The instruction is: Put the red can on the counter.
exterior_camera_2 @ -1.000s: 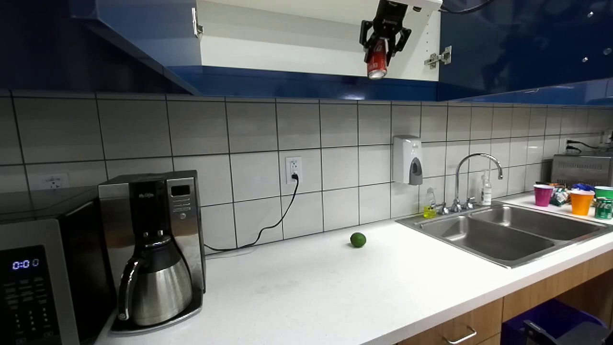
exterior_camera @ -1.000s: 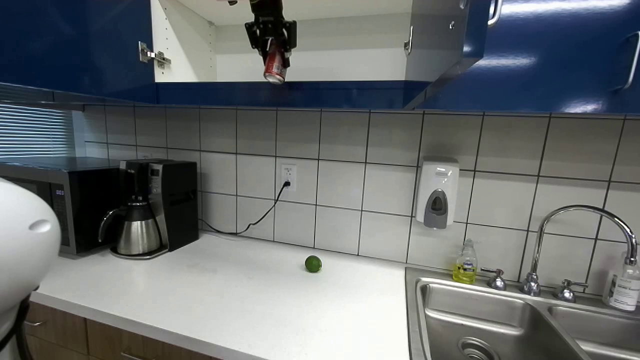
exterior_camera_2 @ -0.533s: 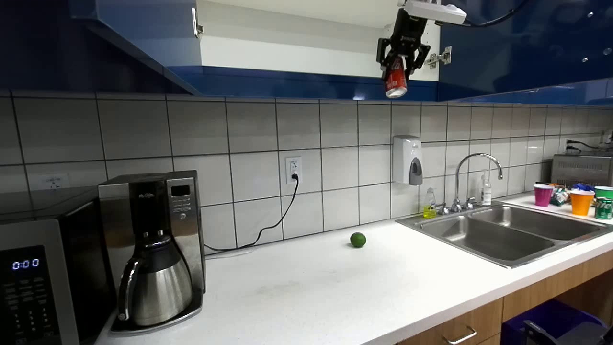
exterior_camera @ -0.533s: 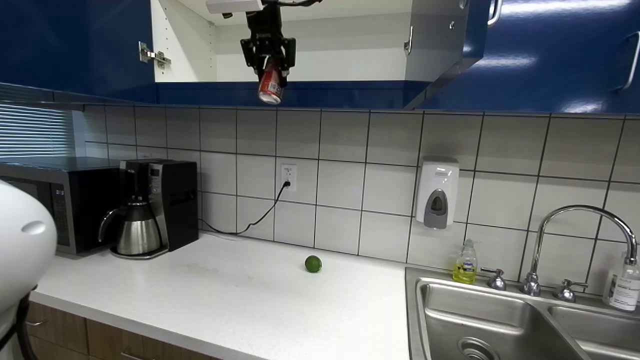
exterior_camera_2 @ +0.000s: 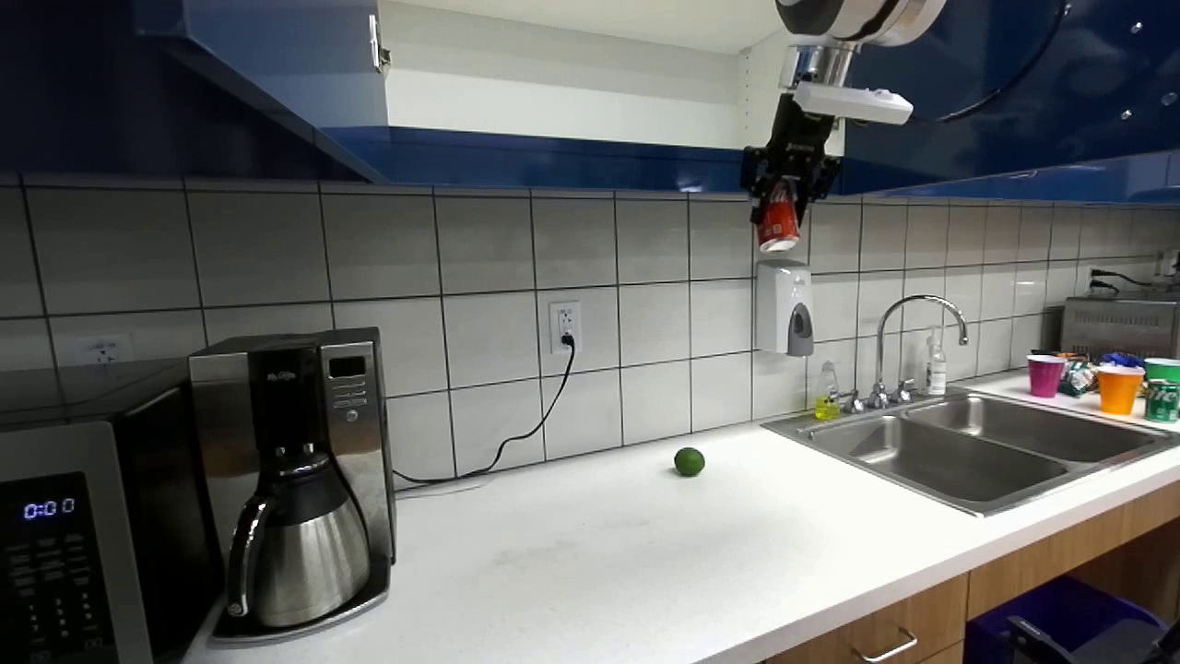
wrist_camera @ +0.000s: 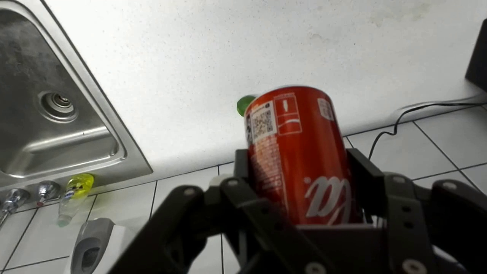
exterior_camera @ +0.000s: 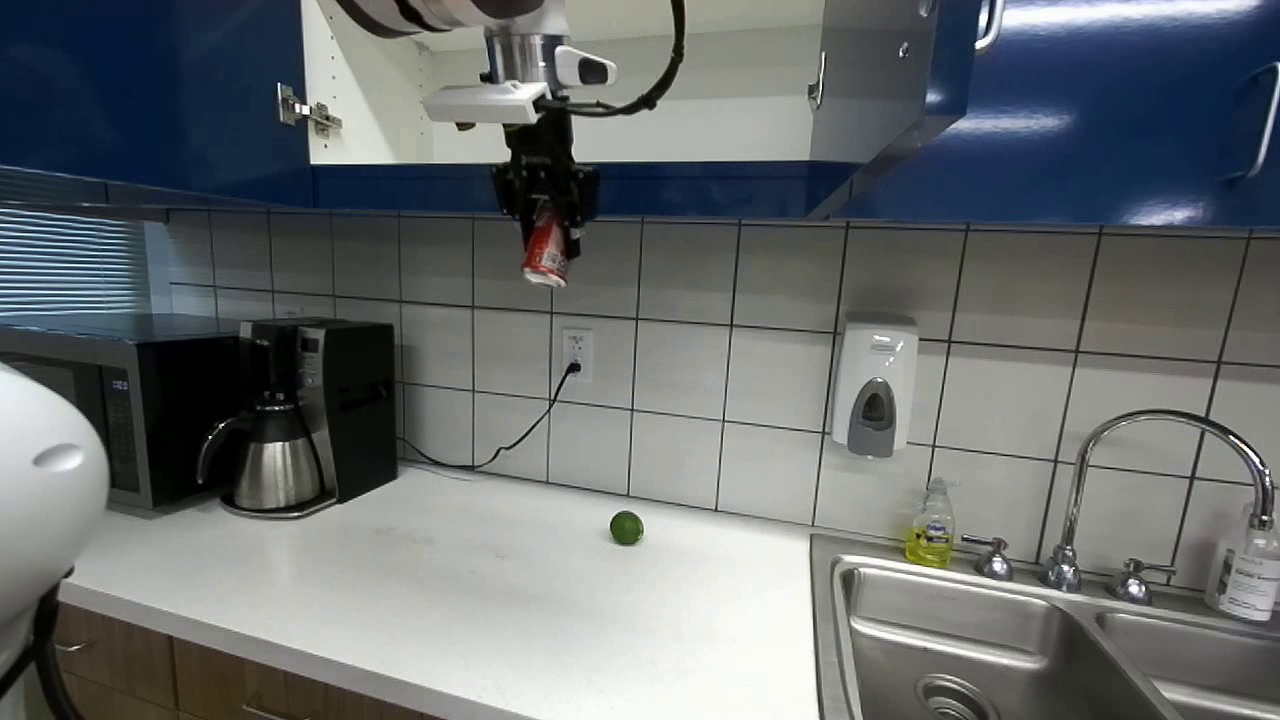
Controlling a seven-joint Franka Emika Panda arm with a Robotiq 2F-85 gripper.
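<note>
At far left in an exterior view, a microwave (exterior_camera: 185,405) and a coffee maker (exterior_camera: 355,410) take up one end of the counter (exterior_camera: 450,610); the next move has no call to go near them. To their right, high over the counter, hangs the gripper (exterior_camera: 550,238), its fingers clamped against the sides of the red soda can (exterior_camera: 547,255). The can sits lower than the bottom edge of the open blue cabinet (exterior_camera: 700,188), in front of the tiled wall (exterior_camera: 680,370) in both exterior views, and leans off upright; which end points down I cannot tell. I judge the step in hand to be the carry: grasp made, placing not yet done. Farther right a lime (exterior_camera: 627,528) rests on the counter, partly hidden by the can in the wrist view. The next move probably calls for a descent to a spot apart from it, since a knock could set it rolling, and for straightening the can so its flat end lands squarely before the fingers part. Last come the wall-mounted soap dispenser (exterior_camera: 876,385), the dish-soap bottle (exterior_camera: 930,540) and the steel sink (exterior_camera: 829,600), whose rim the landing should stay short of.
</note>
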